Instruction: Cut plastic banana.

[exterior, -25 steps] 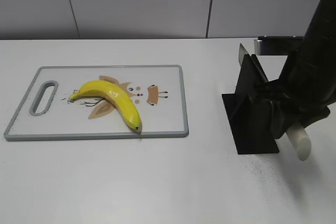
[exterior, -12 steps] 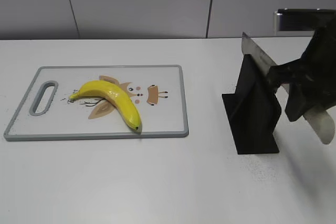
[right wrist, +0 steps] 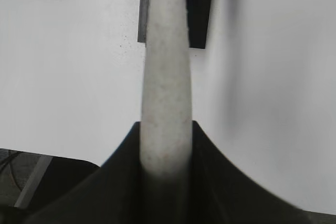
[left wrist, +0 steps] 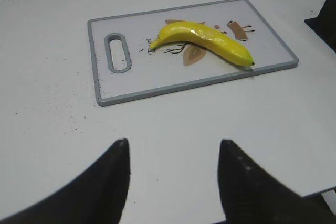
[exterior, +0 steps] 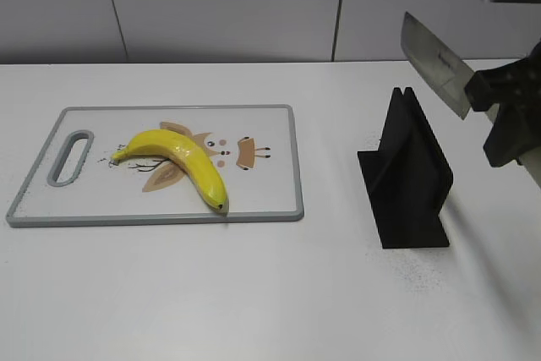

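Lying banana (exterior: 179, 161) well left of knife-holding gripper (exterior: 507, 120)

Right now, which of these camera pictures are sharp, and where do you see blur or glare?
Exterior view: sharp overall, small highlights on the glossy yellow plastic banana. Left wrist view: white cutting board with grey rim crisp, the dark left gripper soft-edged. Right wrist view: the pale knife handle is blurred, close to the lens.

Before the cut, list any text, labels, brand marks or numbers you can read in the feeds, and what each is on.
No legible text in any view.
Knife blade: a small dark mark near its spine, too small and blurred to read.
Cutting board: a printed cartoon drawing in brown and black partly under the plastic banana, no letters.
Black knife stand: nothing printed on it.
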Motion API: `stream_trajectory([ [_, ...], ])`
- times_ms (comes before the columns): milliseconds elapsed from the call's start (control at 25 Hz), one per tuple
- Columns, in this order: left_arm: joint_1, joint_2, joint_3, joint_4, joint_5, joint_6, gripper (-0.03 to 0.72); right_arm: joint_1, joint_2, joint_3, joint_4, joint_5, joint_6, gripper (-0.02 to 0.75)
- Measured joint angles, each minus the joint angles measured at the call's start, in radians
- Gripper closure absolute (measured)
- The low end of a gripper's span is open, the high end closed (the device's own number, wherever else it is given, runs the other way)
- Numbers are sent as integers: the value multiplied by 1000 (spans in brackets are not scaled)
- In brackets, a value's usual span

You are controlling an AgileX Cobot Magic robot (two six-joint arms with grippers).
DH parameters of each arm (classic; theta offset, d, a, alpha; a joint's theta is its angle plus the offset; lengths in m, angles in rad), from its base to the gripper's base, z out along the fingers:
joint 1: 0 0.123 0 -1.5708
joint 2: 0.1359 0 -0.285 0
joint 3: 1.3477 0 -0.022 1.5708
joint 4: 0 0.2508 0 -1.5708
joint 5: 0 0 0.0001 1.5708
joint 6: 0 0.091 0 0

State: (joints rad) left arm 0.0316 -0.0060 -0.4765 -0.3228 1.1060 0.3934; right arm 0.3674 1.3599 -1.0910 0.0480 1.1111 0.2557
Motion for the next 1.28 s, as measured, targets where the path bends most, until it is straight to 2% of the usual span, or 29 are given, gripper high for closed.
stream_trajectory([
  [240, 0, 0, 0, -1, 0, 0, 162, 0, -37, -13, -27, 6, -18, 577],
  [440, 0, 0, 0, -6, 0, 0, 165, 0, -37, -84, -39, 17, -162, 577],
  [600, 0, 0, 0, -64, -2, 0, 167, 0, -36, -154, -40, 6, -281, 577],
  [800, 0, 3, -2, -64, -4, 0, 168, 0, 30, -281, -48, 28, -409, 577],
  [1080, 0, 189, -91, -70, -28, 39, 157, 0, 171, -456, -48, 65, -650, 577],
  [1280, 0, 374, -177, -70, -79, 166, 146, 0, 267, -532, -16, 107, -894, 577],
])
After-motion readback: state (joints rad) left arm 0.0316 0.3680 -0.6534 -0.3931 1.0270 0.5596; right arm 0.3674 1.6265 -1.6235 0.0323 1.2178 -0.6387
